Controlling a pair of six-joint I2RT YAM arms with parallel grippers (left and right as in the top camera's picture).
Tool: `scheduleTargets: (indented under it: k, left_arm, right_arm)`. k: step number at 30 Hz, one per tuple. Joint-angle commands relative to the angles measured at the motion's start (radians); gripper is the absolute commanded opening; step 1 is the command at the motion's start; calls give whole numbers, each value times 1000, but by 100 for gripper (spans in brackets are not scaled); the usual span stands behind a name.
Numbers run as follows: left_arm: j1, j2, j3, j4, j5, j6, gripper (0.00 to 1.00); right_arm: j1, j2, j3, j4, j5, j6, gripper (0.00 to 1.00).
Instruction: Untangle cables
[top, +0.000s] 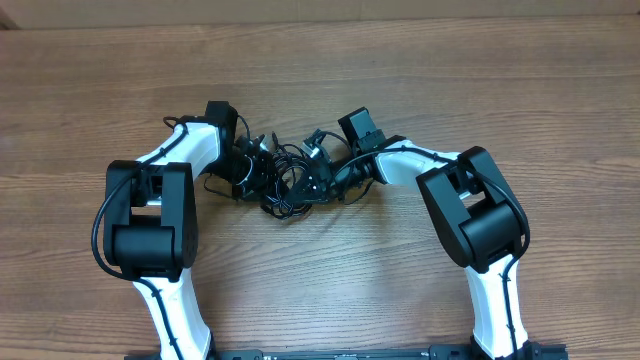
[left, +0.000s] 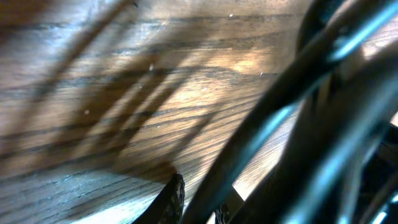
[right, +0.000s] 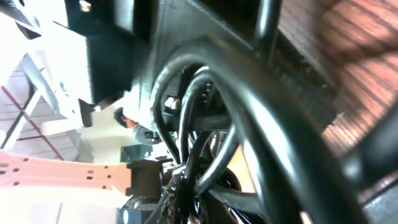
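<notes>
Thin black cables (left: 267, 121), blurred, crowd both wrist lenses; bundle lies tangled mid brown wooden table (top: 330, 70). Right gripper (top: 320, 172): clenched amid strands. Left gripper (top: 254, 163): buried in loops, grip cannot be told.

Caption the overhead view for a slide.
Left gripper and right gripper reach into a knot of black cables on the wooden table.

You've got the cables (top: 283, 192) knotted in one dark clump at the middle of the worktop (top: 320, 290). They're thin, black and glossy, looped over one another, with a few loose loops bunched between the grippers.
</notes>
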Motion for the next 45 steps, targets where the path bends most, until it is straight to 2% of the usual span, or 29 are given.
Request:
scheduleTargets:
  k: [1,7,14,21,28,35,41,45]
  left_arm:
    - [-23,69,-43,-6,-133,11,19]
    - [-23,69,-43,1,-154,11,19]
    - [-23,69,-43,5,-164,11,19]
    - [-23,69,-43,5,-164,11,19]
    - [-23,69,-43,17,-165,11,19]
    - [-23,69,-43,24,-172,11,20]
    - [-23,69,-43,36,-212,10,20]
    - [-23,69,-43,35,-218,10,20]
  right_arm:
    - [-20,-10,16,24,-119,-8,4]
    - [-51,-10,16,71,-163,64,4]
    - [-72,-10,16,70,-39,87,4]
    - [-74,-10,16,80,-42,89,4]
    - [-74,-10,16,247,-203,246,4]
    - [-75,-10,16,404,-225,429,4]
    - [-81,-10,17,653,-225,616,4]
    - [-90,-10,17,695,-225,670,4]
